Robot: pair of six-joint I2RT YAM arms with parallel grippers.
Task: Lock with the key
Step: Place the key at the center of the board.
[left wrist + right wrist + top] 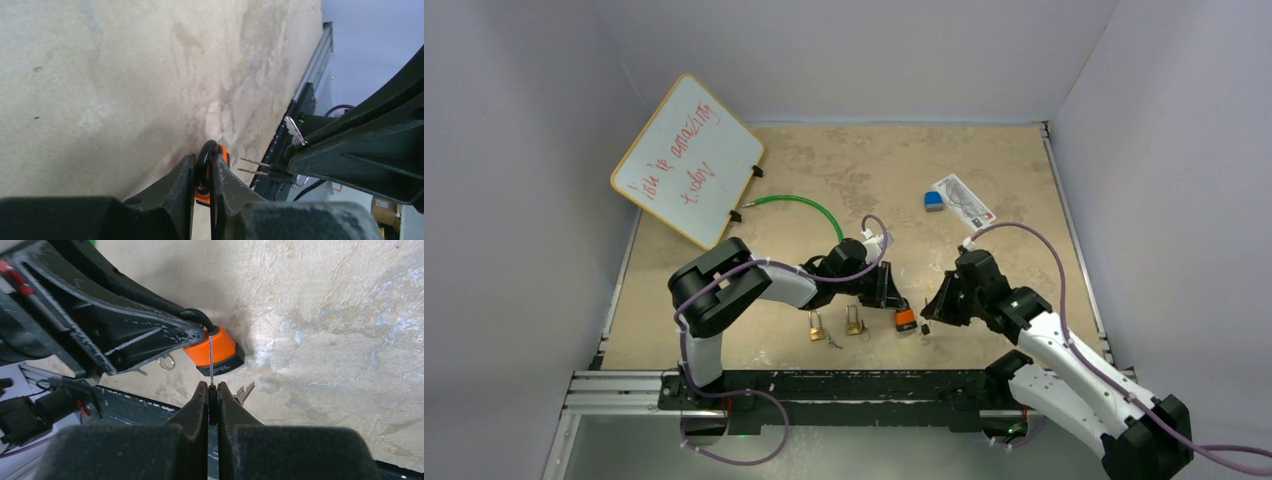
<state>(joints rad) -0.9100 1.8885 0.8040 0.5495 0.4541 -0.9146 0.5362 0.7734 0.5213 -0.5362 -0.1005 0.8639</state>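
An orange padlock (pixel 905 319) with a black shackle (pixel 206 155) sits near the table's front edge. My left gripper (pixel 892 300) is shut on the shackle and holds the padlock's body (pixel 210 347) just off the table. My right gripper (pixel 927 318) is shut on the black head of a key. The key's thin blade (pixel 211 360) points past the padlock, its tip still clear of it. A second key (pixel 244 391) hangs beside it on the same ring. In the left wrist view both blades (pixel 252 167) show a short gap right of the padlock.
Two brass padlocks (pixel 816 328) (pixel 855 325) lie just left of the orange one. A whiteboard (pixel 687 160) leans at the back left, with a green cable (pixel 799 203) beside it. A blue eraser (pixel 934 200) and a card (pixel 964 198) lie at the back right. The metal rail (pixel 824 385) borders the front edge.
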